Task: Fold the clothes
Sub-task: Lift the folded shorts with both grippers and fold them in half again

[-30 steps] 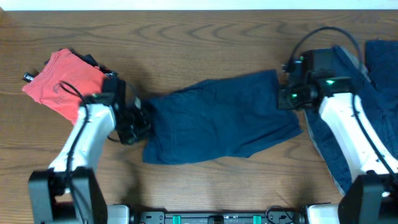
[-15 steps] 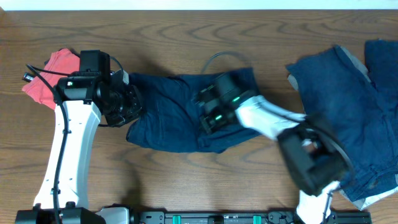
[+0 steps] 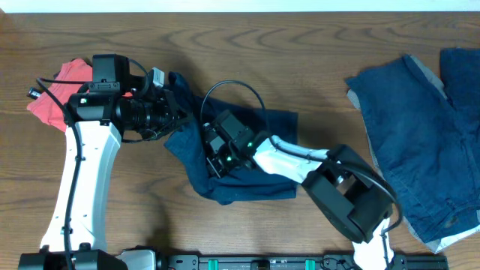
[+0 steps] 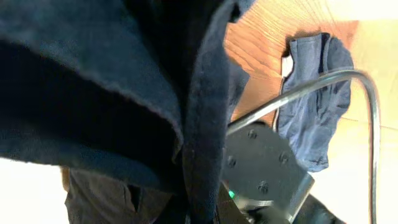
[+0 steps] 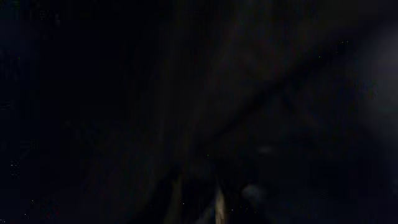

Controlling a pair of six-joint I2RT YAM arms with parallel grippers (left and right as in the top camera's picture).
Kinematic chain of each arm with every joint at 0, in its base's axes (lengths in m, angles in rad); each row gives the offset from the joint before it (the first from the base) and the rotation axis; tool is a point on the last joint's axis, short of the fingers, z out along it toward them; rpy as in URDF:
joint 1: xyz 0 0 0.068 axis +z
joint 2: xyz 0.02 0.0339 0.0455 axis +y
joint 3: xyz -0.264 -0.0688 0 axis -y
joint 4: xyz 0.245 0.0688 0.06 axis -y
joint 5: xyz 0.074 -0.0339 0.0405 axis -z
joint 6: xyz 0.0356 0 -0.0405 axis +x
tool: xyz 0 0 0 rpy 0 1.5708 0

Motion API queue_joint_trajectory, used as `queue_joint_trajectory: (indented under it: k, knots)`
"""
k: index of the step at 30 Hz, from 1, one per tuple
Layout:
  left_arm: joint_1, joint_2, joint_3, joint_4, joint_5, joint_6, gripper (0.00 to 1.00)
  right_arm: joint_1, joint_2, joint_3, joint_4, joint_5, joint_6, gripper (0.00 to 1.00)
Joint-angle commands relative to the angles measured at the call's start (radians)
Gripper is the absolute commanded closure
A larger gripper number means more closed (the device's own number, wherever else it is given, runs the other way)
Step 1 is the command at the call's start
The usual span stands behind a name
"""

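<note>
A dark navy-blue garment (image 3: 259,176) lies bunched and folded over at the table's middle left. My left gripper (image 3: 174,109) is shut on its upper left edge and holds that edge lifted. In the left wrist view the navy cloth (image 4: 93,74) hangs across the jaws and hides the fingers. My right gripper (image 3: 212,154) has reached far left across the garment and is opening on a fold of it. The right wrist view shows only dark cloth (image 5: 186,93). More navy garments (image 3: 420,142) with grey lining lie spread at the right.
A red cloth (image 3: 56,94) lies at the far left behind the left arm. The right arm's white link (image 3: 300,161) stretches across the table's middle. The wooden table (image 3: 315,60) shows bare at the back. The right pile also shows in the left wrist view (image 4: 317,93).
The right gripper has carried the garment's right edge far to the left, folding it over. The left gripper has lifted the left edge and moved slightly right. The garment is now bunched.
</note>
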Motion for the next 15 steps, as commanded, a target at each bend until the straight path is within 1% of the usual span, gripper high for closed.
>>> queue_joint_trajectory:
  k: [1, 4, 6, 10, 12, 15]
  knots:
    - [-0.006, -0.011, 0.015, -0.018, 0.003, -0.008, 0.94, -0.093, -0.086, 0.032, -0.1, 0.134, 0.011, 0.79]
    - [-0.027, -0.011, 0.013, -0.045, -0.024, 0.005, 0.94, -0.194, -0.188, 0.04, -0.248, 0.207, 0.002, 0.77]
    - [-0.048, -0.011, 0.009, -0.048, -0.025, 0.014, 0.94, -0.27, -0.245, 0.04, -0.359, 0.246, -0.029, 0.77]
    - [-0.115, -0.011, 0.005, -0.04, -0.032, 0.014, 0.94, -0.397, -0.276, 0.038, -0.549, 0.263, -0.063, 0.8]
    - [-0.163, -0.01, 0.005, -0.031, -0.045, 0.014, 0.94, -0.443, -0.267, 0.02, -0.613, 0.264, -0.098, 0.8]
    - [-0.228, -0.01, 0.003, -0.014, -0.089, 0.003, 0.94, -0.476, -0.248, -0.032, -0.629, 0.305, -0.117, 0.81]
